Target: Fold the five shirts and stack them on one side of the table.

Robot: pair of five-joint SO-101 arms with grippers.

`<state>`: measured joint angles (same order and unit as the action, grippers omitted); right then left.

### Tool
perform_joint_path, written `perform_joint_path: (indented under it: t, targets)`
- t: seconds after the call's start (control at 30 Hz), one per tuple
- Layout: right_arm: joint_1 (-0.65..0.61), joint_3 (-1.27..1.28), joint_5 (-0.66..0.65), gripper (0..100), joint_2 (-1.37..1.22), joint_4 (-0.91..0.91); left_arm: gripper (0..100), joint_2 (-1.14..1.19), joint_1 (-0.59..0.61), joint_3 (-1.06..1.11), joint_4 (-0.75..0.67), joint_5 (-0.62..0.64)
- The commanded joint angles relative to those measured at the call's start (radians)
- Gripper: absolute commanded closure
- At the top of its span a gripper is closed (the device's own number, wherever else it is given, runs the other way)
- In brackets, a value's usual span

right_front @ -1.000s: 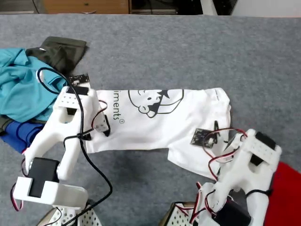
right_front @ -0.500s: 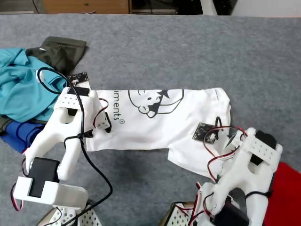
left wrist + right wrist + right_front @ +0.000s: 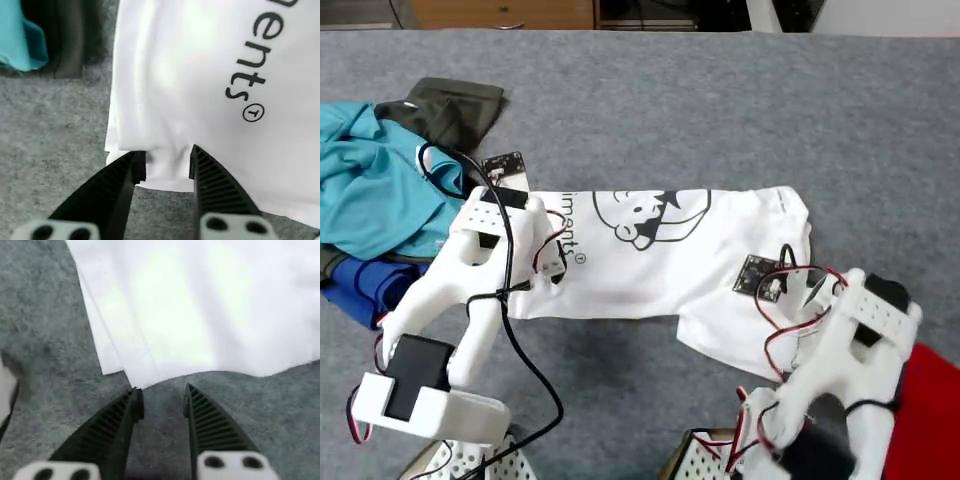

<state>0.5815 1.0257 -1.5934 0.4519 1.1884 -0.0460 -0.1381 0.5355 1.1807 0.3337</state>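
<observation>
High view: white shirt (image 3: 660, 265) lies flat across the middle of the grey table (image 3: 720, 110), print side up.

Left arm (image 3: 470, 270): reaches in from the near left edge, elbow bent, wrist tipped down over the white shirt's left end.

Right arm (image 3: 845, 350): rises from the near right, wrist angled down at the white shirt's near right corner.

Left tool (image 3: 165, 162): fingers spread, straddling the hem at a corner, with cloth lying between them unpinched.

Right tool (image 3: 161, 401): fingers spread, with bare table between them just beside the white shirt's edge.

Teal shirt (image 3: 365, 195), dark green shirt (image 3: 450, 110) and blue shirt (image 3: 360, 285): heaped together at the left edge.

Red shirt (image 3: 925, 420): at the near right corner, beside the right arm.
</observation>
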Motion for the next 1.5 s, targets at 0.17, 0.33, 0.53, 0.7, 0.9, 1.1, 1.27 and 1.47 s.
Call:
perform_joint_path:
  t: [0.17,0.33,0.53,0.7,0.9,1.1,1.27,1.47]
  targets:
    - [-0.008,-0.051,-0.011,84.6,-0.177,-0.032,84,-0.013,-0.003,-0.006,0.043,-0.052]
    - [-0.013,-0.045,-0.011,84.6,-0.22,-0.058,84,-0.013,-0.003,-0.038,0.043,-0.052]
    - [-0.013,-0.074,-0.011,88.6,-0.272,-0.066,84,-0.013,-0.003,-0.071,0.044,-0.052]
    - [-0.013,-0.076,-0.006,98.3,-0.28,-0.066,84,-0.013,-0.002,-0.084,0.057,-0.086]
    - [-0.008,-0.079,-0.002,98.8,-0.274,-0.074,85,-0.013,0.043,-0.146,0.097,-0.107]
    - [-0.008,-0.162,0.071,99.5,-0.271,-0.025,85,-0.013,0.089,-0.218,0.161,-0.109]
    - [-0.019,-0.283,0.094,99.5,-0.248,0.095,85,-0.004,0.078,-0.207,0.18,-0.135]
    - [-0.127,-0.232,0.199,99.5,-0.229,-0.018,85,-0.013,0.083,-0.044,0.16,-0.307]
